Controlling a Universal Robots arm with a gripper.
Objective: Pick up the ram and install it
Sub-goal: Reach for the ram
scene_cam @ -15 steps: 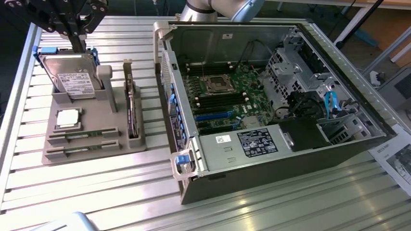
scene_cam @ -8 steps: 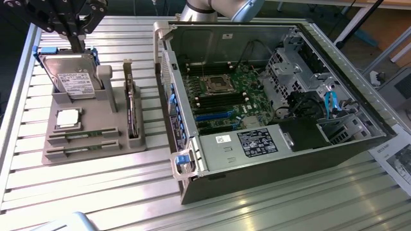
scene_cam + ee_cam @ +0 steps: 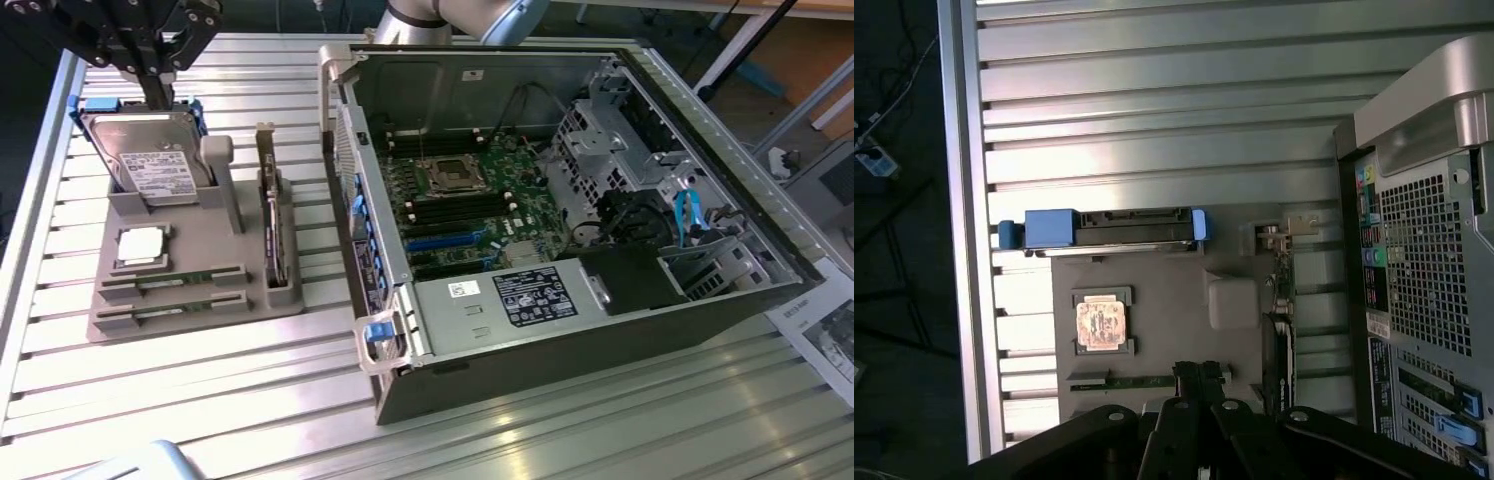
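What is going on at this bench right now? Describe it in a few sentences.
A robot arm's pincer hangs shut and empty over the gray holder, close to the hard drive. Two ram sticks lie in the holder's slots next to the processor, untouched. The open computer case stands on the exterior view's right. No ram has been picked up yet.

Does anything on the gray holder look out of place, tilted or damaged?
Nothing stands out. On the gray holder the hard drive and expansion card stand upright in their slots, the processor lies flat in its recess, and two ram sticks lie in their grooves. No damage is visible.
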